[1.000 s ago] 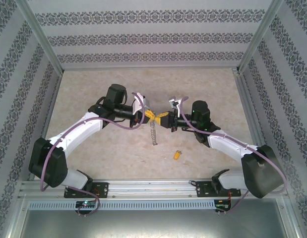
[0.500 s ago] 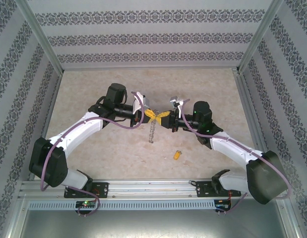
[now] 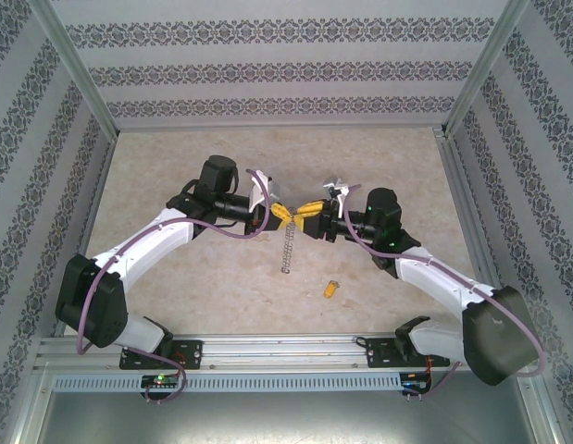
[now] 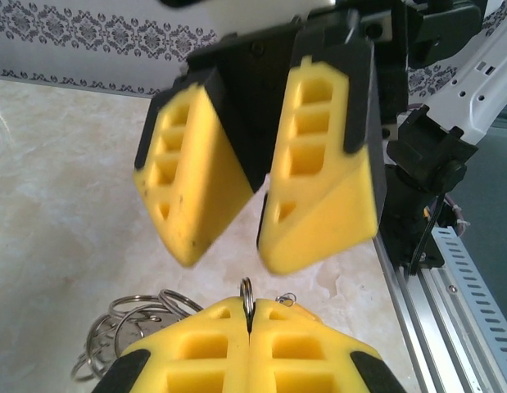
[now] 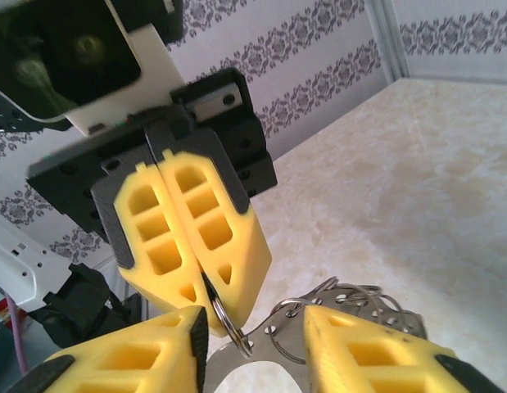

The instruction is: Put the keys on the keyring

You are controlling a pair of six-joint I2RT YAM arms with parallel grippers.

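So the keyring (image 3: pixel 286 248) is dangling mid-air over the table (image 3: pixel 175 176), looking like a loose bunch of linked loops. The left gripper (image 3: pixel 280 215) is pinching its top loop edge-on, pads pressed tight together. The right gripper (image 3: pixel 306 218) is sitting nose to nose with it, jaws standing apart around that loop but gripping nothing as far as the wrist views show. One key (image 3: pixel 331 289) is lying on the table, well apart, nearer the right arm. Probably the move is for the right arm to grab the keyring by that top loop. The left one should just be holding rock steady, since a dangling ring swings easily.
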